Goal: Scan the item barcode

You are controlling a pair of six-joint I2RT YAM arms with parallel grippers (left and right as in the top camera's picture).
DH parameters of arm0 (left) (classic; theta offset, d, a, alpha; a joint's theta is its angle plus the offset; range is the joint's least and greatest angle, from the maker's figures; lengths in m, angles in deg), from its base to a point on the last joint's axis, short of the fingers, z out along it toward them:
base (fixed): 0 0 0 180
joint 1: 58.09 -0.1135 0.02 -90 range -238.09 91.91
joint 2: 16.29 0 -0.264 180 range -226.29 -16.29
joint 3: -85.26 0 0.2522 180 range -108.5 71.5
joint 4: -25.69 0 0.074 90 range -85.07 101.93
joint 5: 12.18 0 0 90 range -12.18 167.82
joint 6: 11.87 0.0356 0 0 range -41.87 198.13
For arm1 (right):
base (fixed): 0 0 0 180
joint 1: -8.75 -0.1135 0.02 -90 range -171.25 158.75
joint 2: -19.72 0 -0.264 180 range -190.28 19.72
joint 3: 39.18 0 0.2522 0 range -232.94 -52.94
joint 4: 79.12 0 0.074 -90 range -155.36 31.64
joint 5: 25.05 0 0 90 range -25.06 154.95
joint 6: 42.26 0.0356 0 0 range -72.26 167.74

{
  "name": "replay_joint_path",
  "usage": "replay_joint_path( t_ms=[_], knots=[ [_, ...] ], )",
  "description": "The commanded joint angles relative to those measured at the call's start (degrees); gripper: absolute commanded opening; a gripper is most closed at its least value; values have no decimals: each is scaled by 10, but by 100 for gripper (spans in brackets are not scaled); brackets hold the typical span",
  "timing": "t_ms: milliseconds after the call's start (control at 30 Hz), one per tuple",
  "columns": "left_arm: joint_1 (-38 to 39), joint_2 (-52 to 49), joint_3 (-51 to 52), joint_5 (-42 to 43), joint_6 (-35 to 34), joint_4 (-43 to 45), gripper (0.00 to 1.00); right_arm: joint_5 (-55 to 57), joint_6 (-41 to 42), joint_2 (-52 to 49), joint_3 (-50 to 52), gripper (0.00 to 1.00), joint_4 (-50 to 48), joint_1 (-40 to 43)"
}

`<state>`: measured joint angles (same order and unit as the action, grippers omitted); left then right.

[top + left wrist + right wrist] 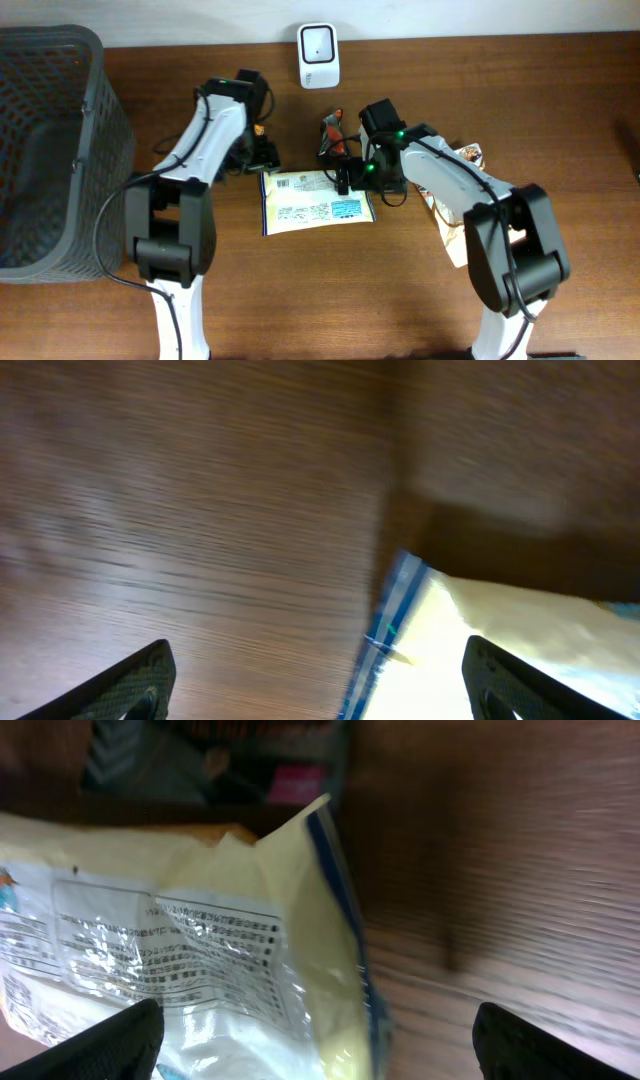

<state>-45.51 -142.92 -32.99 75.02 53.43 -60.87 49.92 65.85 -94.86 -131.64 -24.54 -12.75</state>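
The item, a pale yellow packet (318, 200) with blue edges, lies flat on the wooden table with its printed side up. I can make out a barcode on it. My left gripper (262, 158) is at its upper left corner. In the left wrist view this gripper (320, 685) is open, and the packet's blue edge (385, 628) lies between the fingers. My right gripper (346, 178) is at the packet's upper right edge. It (320, 1050) is open above the packet (200, 950). The white scanner (318, 56) stands at the back edge.
A large grey mesh basket (50, 150) fills the left side. A dark packet (333, 135) lies behind the item, between the two grippers. Another light packet (452, 205) lies partly under my right arm.
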Motion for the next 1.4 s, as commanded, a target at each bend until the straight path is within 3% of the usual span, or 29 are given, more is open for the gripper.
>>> replay_joint_path(
  t_ms=[0, 67, 133, 300, 533, 667, 900, 1067, 1367],
  knots=[
    [-26, 13, -6, 17, -1, -3, 91, -39, -23, -25, 0, 99, -7, 1],
    [-29, 13, -6, 17, -1, -4, 91, -39, -22, -37, 0, 76, -8, 1],
    [-29, 13, -6, 17, -1, -3, 91, -41, -23, -45, 0, 66, -11, 0],
    [-28, 13, -5, 17, -1, -4, 90, -40, -14, -54, 0, 4, -21, -2],
    [-29, 13, -5, 15, -1, -5, 91, -45, 19, -8, -18, 4, 8, 14],
    [-29, 12, -5, 15, -1, -2, 99, -33, 19, 62, -58, 4, 56, 30],
    [-29, 12, -5, 15, -1, -3, 99, 94, 19, 175, -144, 4, 91, 43],
    [-29, 12, -5, 15, -1, -8, 99, 153, 16, 187, -152, 4, 101, 43],
    [-29, 12, -5, 16, -1, -43, 99, 275, 17, 186, -152, 4, 244, 25]
  ],
)
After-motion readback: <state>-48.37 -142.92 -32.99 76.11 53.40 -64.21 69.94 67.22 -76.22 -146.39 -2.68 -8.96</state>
